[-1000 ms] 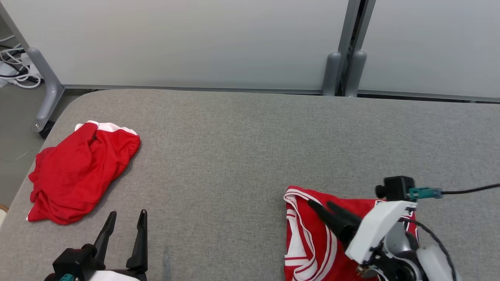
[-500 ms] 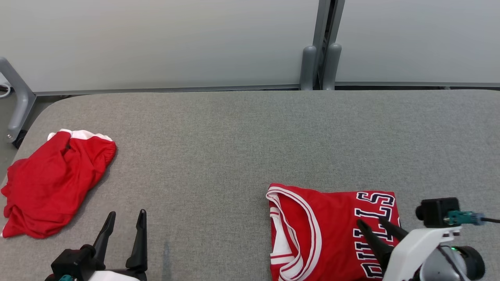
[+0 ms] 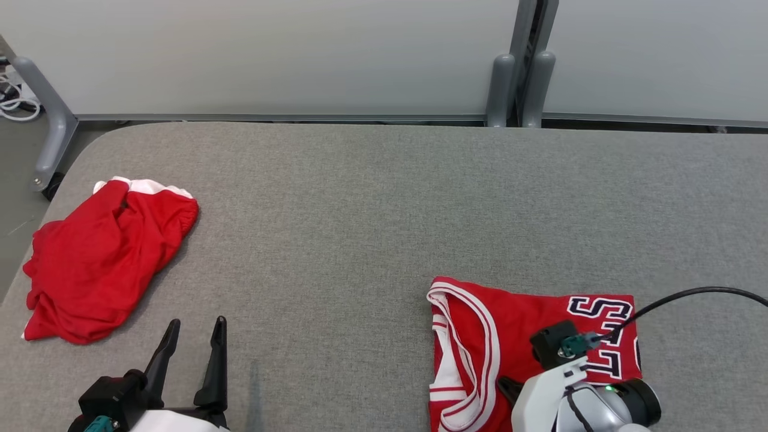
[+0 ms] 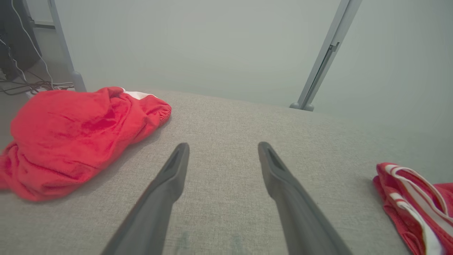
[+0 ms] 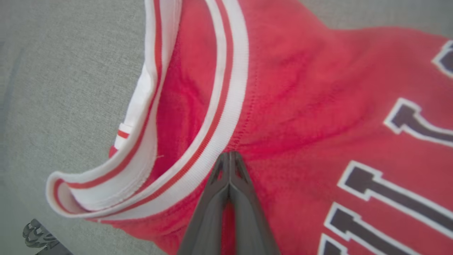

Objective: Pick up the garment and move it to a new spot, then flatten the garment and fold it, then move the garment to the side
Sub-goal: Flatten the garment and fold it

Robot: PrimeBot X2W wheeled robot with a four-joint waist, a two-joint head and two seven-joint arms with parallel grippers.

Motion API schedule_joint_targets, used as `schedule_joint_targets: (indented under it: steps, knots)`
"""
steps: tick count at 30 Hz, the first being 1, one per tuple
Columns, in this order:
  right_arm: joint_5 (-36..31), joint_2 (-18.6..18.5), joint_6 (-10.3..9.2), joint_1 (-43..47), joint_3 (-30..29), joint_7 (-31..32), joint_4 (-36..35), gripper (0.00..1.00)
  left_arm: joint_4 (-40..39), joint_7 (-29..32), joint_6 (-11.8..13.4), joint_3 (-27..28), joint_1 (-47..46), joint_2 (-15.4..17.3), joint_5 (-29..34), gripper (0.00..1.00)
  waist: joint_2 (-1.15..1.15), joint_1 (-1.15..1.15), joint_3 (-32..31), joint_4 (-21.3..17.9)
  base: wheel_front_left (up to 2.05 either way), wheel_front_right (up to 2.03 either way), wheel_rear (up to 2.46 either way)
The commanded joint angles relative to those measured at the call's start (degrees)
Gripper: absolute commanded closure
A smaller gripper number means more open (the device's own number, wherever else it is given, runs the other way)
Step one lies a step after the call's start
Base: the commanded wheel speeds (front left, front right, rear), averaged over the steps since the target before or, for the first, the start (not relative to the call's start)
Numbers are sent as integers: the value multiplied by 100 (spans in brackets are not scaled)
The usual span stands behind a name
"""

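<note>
A crumpled red cloth (image 3: 108, 258) lies at the tabletop's (image 3: 360, 228) left, our left tool (image 3: 197, 323) near it spread wide, empty. At the right front lies the folded jersey (image 3: 516, 312); our right tool (image 5: 230, 156), closed tight, pinches it just beside the striped collar (image 5: 226, 106).

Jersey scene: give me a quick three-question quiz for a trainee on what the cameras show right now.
1. True or false: the right gripper stands wide open above the folded jersey.
2. Multiple choice: where on the table does the crumpled red garment lie? A) at the robot's left, B) at the robot's right, C) in the middle.
3. Fill in the blank: the left gripper is ____ and holds nothing.

Key:
1. False. Its fingers are shut, with the tips on the jersey beside the striped collar trim.
2. A.
3. Open.
</note>
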Motion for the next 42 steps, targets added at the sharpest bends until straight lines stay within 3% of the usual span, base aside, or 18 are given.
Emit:
schedule_joint_targets:
  steps: [1, 11, 24, 26, 27, 32, 38, 42]
  knots:
    - [72, -32, 6, -97, 98, -64, 118, 100, 16, -24, -17, 38, -77, -2, -17, 0, 0, 0, 13, 58, 0, 0, 0]
    - [407, -31, 6, -621, 901, -576, 1118, 100, 72, -27, -82, 116, -133, -69, 51, 0, 0, 0, 8, 194, 0, 0, 0]
    - [1209, -30, 6, -735, 1576, -995, 1162, 100, 102, -28, -123, 215, -86, -179, 160, 0, 0, 0, -114, 93, 0, 0, 0]
    - [1558, -28, 6, -687, 1588, -1157, 952, 53, 110, -28, -120, 236, -36, -190, 179, 0, 0, 0, -167, 74, 0, 0, 0]
    - [1775, -34, 6, -650, 1541, -1225, 834, 0, 111, -28, -124, 248, -5, -187, 180, 0, 0, 0, -200, 61, 0, 0, 0]
    - [2103, -38, 5, -381, 1007, -1208, 27, 0, 47, -28, -98, 364, 162, -159, 203, 0, 0, 0, -396, -76, 0, 0, 0]
    - [1718, -35, 6, 174, -108, -1297, -1170, 0, -140, -28, -63, 511, 375, -120, 228, 0, 0, 0, -583, -293, 0, 0, 0]
    - [1632, -36, 6, 535, -698, -1644, -1593, 0, -292, -28, -69, 621, 482, -123, 259, 0, 0, 0, -668, -411, 0, 0, 0]
